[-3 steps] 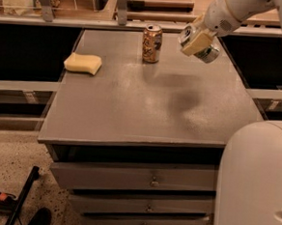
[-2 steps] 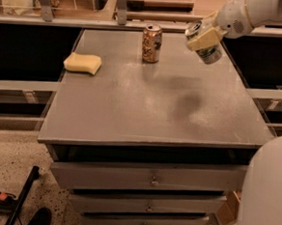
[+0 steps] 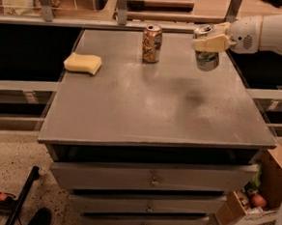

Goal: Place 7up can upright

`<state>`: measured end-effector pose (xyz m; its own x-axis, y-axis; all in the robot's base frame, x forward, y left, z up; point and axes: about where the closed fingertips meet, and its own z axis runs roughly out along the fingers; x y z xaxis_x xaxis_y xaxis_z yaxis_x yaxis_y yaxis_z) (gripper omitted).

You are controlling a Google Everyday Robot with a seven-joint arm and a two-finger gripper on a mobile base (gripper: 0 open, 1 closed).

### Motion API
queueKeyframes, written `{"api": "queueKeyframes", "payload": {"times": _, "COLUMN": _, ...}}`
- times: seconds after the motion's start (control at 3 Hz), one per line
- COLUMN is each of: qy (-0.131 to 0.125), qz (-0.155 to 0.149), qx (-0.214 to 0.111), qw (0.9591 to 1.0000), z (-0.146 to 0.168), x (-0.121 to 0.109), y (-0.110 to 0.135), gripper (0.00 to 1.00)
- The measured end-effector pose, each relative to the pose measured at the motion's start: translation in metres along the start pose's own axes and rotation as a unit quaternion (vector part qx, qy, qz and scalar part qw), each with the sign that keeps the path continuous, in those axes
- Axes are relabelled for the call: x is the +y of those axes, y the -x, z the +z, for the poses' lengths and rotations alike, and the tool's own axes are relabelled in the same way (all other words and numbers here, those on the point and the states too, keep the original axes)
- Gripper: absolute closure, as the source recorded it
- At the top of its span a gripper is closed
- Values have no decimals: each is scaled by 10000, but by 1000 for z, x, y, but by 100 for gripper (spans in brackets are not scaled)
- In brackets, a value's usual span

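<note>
The white arm (image 3: 270, 32) reaches in from the right edge, lying nearly level over the far right part of the table, its rounded forearm pointing left. At its end the gripper (image 3: 210, 42) has its cream-coloured fingers (image 3: 214, 42) clamped across the upper part of the 7up can (image 3: 206, 61), one finger lying across the side facing the camera. The can stands about upright in that grip, shiny top upward and slightly tipped, and it hangs over the table's rear right corner; a soft dark shadow (image 3: 194, 95) falls on the surface nearer the camera, apart from the can's base, so the can looks clear of the top rather than resting on it. The grey table (image 3: 145, 119) is a broad flat top with a worn sheen over a stack of drawers (image 3: 150, 180). An orange-brown patterned can (image 3: 152, 43) stands upright near the back edge, left of the held can and apart from it. A yellow sponge (image 3: 83, 63) lies near the left edge. On the speckled floor (image 3: 11, 163), an open cardboard box (image 3: 258, 202) with small items sits at the lower right, and a black pole (image 3: 21, 195) lies at the lower left
</note>
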<state>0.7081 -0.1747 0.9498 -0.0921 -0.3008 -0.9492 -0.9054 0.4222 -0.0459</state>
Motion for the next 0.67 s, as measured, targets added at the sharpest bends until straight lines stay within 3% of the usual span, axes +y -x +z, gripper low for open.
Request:
{"api": "queueKeyframes", "payload": {"times": 0.33, "qy": 125, "qz": 280, "qx": -392, "qw": 9988, "z": 1, "x": 1, "y": -7, "gripper": 100}}
{"api": "queueKeyframes", "payload": {"times": 0.67, "qy": 337, "qz": 342, "qx": -733, "qw": 9962, "z": 5, "x": 5, "y": -13, "gripper": 83}}
